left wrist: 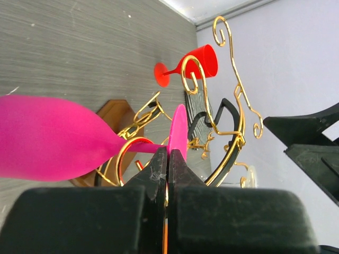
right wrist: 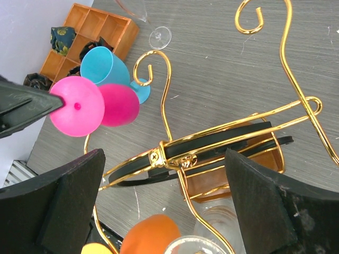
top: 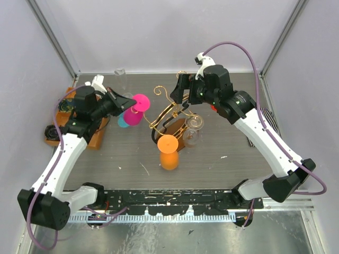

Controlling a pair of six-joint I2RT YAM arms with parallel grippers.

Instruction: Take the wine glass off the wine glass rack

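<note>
1. The left gripper (left wrist: 168, 154) is clenching the foot of the pink wine glass (left wrist: 47, 137), holding it ahead of its jaws, still on the wine glass rack (left wrist: 241, 140).
2. The right gripper (right wrist: 164, 180) is hovering released, with the rack between its jaws, probably to steady it.

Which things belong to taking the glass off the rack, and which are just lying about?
Job: pink wine glass, left end effector gripping its foot, wine glass rack, open right end effector.
Lying about: blue glass, red glass, wooden tray.
</note>
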